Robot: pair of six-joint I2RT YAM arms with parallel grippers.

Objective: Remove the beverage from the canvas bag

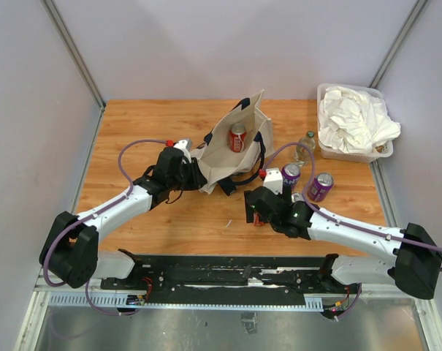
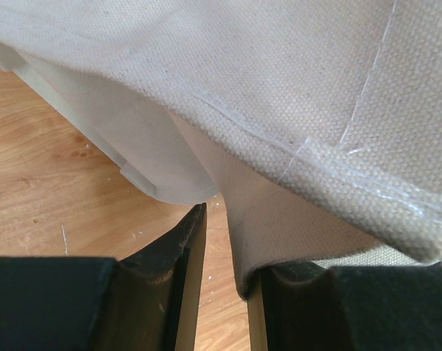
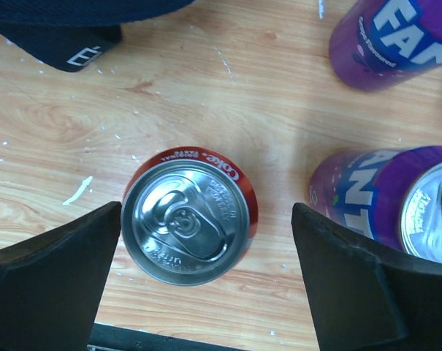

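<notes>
Top external: shows canvas bag (image 1: 224,150) mid-surface toward the far edge, tipped over, mouth open on a red can (image 1: 237,137) inside. Left hand (image 1: 199,174) at the bag's near-left corner. Right hand (image 1: 258,213) toward the near edge, beside two purple cans (image 1: 321,186).

Left wrist: shows hand part open at a fold of canvas.

Right wrist: shows hand spread wide either side of an upright Coke can (image 3: 188,219) on the surface (image 3: 60,124), not touching it.

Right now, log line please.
left gripper: part open at canvas bag | right gripper: open around upright Coke can | red can inside bag
</notes>
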